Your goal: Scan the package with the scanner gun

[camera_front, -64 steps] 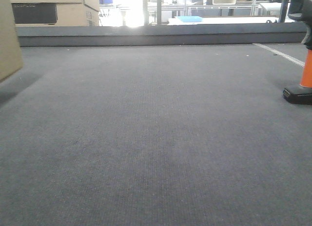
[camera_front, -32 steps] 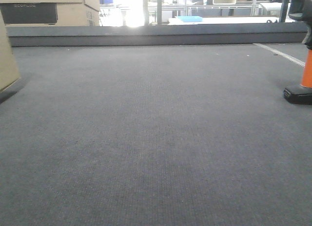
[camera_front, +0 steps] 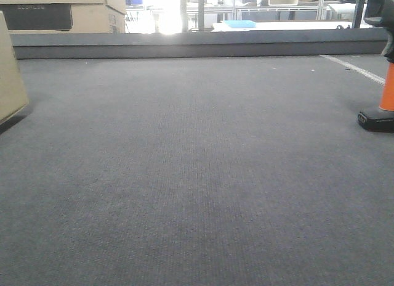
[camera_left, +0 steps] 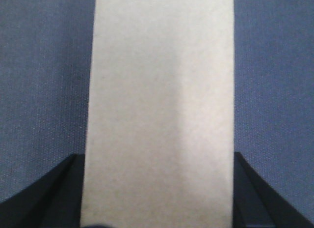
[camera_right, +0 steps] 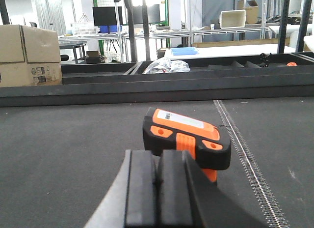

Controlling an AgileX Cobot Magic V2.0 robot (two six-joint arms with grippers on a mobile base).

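The package (camera_left: 159, 105), a plain tan cardboard box, fills the middle of the left wrist view. My left gripper (camera_left: 156, 159) is shut on it, with a dark finger (camera_left: 64, 188) pressed against each long side. In the front view only a corner of the package (camera_front: 9, 70) shows at the left edge. The scanner gun (camera_front: 385, 82) stands upright at the right edge, orange handle on a black foot. In the right wrist view its black and orange head (camera_right: 189, 137) sits just beyond my right gripper (camera_right: 158, 161), which is shut with its pads touching and holds nothing.
Grey carpet covers the work surface. A raised dark ledge (camera_front: 197, 44) runs along its far edge. Bigger cardboard cartons (camera_front: 61, 15) with a black panel stand behind it at back left. A white seam (camera_right: 248, 156) runs along the carpet to the right of the scanner.
The package corner at the left edge of the front view has sunk lower and turned more upright. The scanner gun has stayed where it was.
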